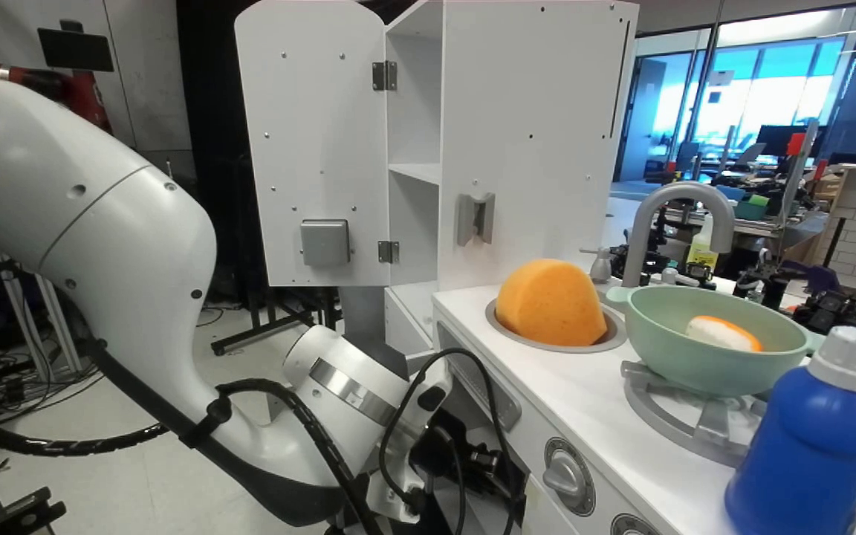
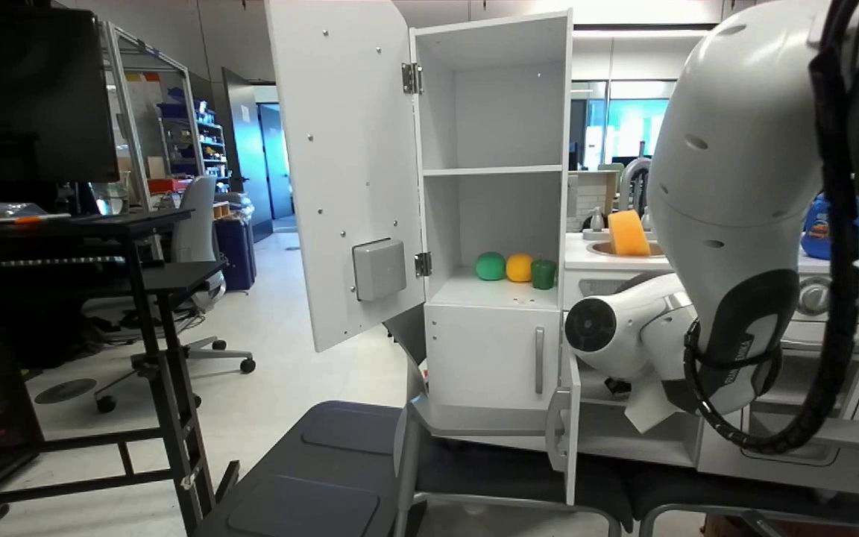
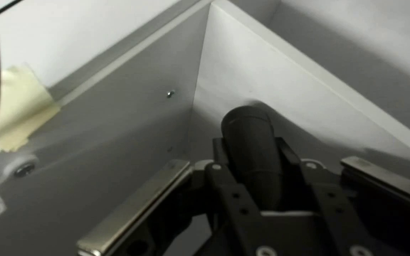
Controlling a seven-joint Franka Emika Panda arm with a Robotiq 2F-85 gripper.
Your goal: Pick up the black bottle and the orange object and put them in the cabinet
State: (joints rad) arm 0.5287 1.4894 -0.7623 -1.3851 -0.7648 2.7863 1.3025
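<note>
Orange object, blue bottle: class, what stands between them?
Between the orange object and blue bottle: a green bowl over a grey burner, in an exterior view.

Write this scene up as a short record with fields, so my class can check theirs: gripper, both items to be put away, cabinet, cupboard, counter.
Gripper: closed on the black bottle
Bottle's place: among white panels in the wrist view; whether it touches them is unclear
Orange object: in the sink, not gripped
Cabinet: door open
Upper cupboard: open; three small items inside, two green, one yellow
Counter: green bowl on the burner, blue bottle nearby
</note>
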